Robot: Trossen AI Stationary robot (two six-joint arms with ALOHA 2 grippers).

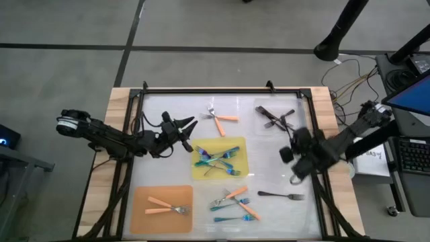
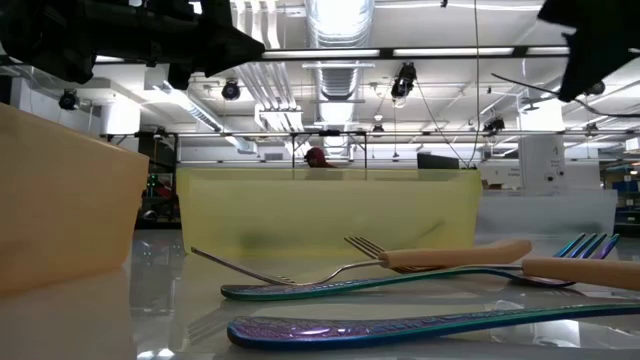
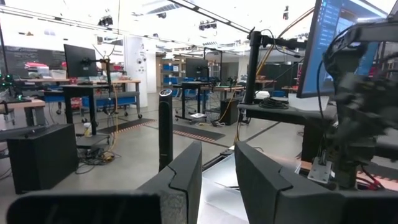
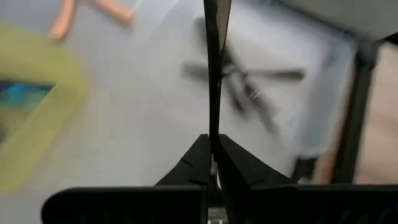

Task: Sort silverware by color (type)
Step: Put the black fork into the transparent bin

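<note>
The right gripper (image 4: 212, 163) pinches a dark grey metal fork (image 4: 217, 68) between closed jaws above the counter (image 1: 269, 161); the left gripper's (image 1: 187, 132) jaws stand spread.

The white table (image 1: 168, 168) carries a yellow bin (image 1: 201, 171) near its middle; an orange bin (image 1: 144, 198) and scattered forks (image 1: 232, 202) lie around this bin.

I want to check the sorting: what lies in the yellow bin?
In the yellow bin lies a crossed pile of blue-teal forks. Their number is unclear, because they cover each other.
</note>
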